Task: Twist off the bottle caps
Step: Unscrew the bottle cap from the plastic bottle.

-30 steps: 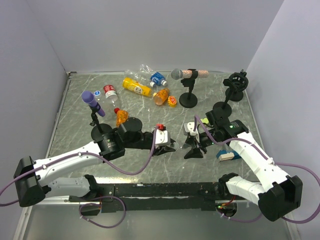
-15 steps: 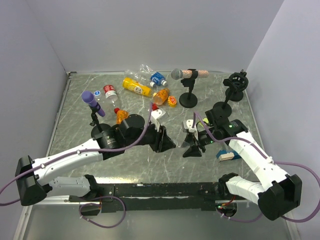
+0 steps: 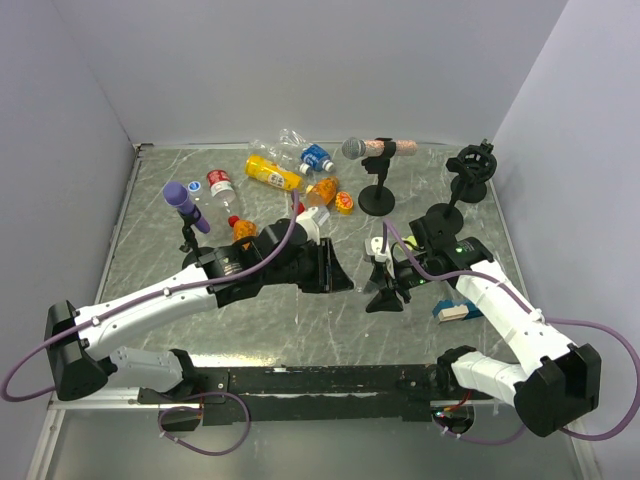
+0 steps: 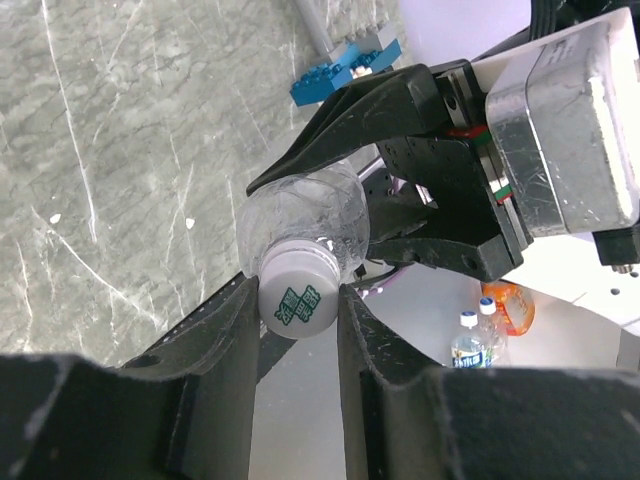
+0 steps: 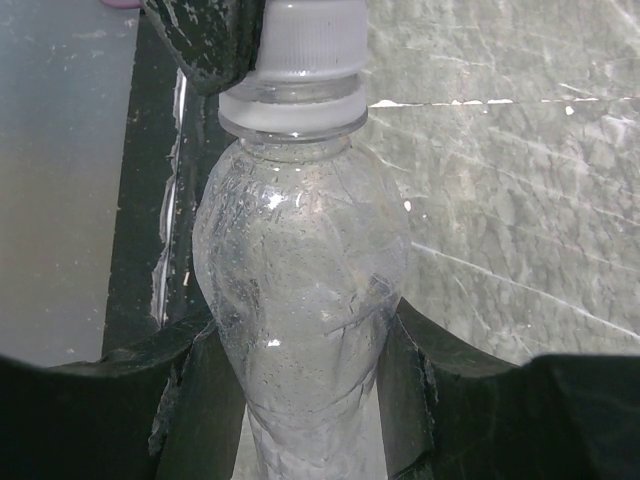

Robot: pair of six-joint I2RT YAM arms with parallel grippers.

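A clear bottle (image 5: 300,290) is held off the table by its body in my right gripper (image 5: 300,385), whose jaws are shut on it. Its white cap (image 4: 298,298), printed with green characters, sits between the pads of my left gripper (image 4: 298,312), which is shut on it. From above, the left gripper (image 3: 343,272) and the right gripper (image 3: 383,277) meet nose to nose at mid-table, and the bottle between them is mostly hidden. More capped bottles lie at the back: a yellow one (image 3: 272,174), a blue-labelled one (image 3: 315,157), a red-labelled one (image 3: 221,184) and stubby orange ones (image 3: 322,191).
A purple-headed microphone (image 3: 186,205) stands to the left and a grey-headed one (image 3: 365,148) on its stand behind the grippers. A black stand (image 3: 470,170) is at the back right. A blue block (image 3: 452,310) lies beside the right arm. Another orange bottle (image 3: 243,232) lies by the left arm.
My left wrist has rolled while staying at the cap, its white camera housing swinging up and back. The left forearm has shifted toward the middle. The right arm has barely moved.
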